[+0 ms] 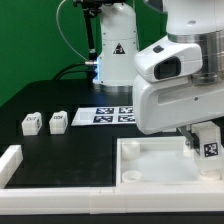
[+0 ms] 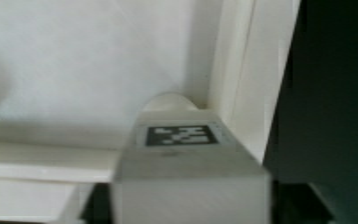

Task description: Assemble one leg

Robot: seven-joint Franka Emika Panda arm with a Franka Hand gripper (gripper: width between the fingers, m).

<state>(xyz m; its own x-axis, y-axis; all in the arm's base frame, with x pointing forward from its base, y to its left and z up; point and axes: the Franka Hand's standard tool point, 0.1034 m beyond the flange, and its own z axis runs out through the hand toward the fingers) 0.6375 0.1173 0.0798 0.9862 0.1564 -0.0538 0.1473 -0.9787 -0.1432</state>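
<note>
gripper (image 1: 207, 140) closing around one leg (image 2: 181, 136) at tray (image 1: 150, 160) corner by counter's near edge; leg looks not yet screwed in, two spare legs (image 1: 31, 122) lie loose mid-counter

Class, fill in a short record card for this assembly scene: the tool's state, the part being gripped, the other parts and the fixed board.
Tool: the tool appears to be closing on a part
Part being gripped: the leg, tag visible, low over the tray near its rim on the exterior view's right
Tray: white tray-like piece with raised rims, lying on the black table
Loose legs: two loose legs, side by side but apart, on the exterior view's left
Marker board: the marker board, flat on the table beyond the tray
Fourth leg: not visible
</note>
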